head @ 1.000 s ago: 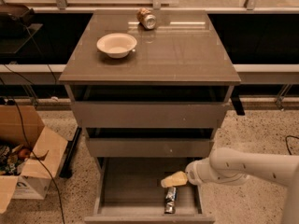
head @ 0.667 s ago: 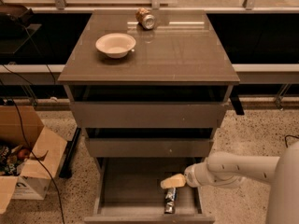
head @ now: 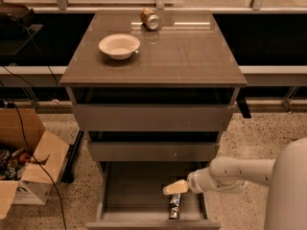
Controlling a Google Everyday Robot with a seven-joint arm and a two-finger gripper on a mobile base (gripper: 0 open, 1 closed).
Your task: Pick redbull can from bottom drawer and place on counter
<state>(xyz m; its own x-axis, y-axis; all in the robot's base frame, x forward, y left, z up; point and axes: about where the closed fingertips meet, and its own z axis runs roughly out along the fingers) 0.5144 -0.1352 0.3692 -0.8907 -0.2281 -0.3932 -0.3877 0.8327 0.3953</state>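
I see redbull can (head: 175, 207) lying flat in bottom drawer (head: 129, 190), lower centre of frame, long axis front-to-back, top end unclear, gripper (head: 175, 187) over its rear end, can't tell jaws' state, bowl (head: 119, 46) on counter (head: 192, 56)

Light warm and dim overall. We log a pale glare streak near the far edge of the counter (head: 192, 56) and a faint reflection under the bowl (head: 119, 46). Heavy shadow fills the upper two drawers. The gripper (head: 175, 187), low over the bottom drawer's right side, catches light and reads pale.
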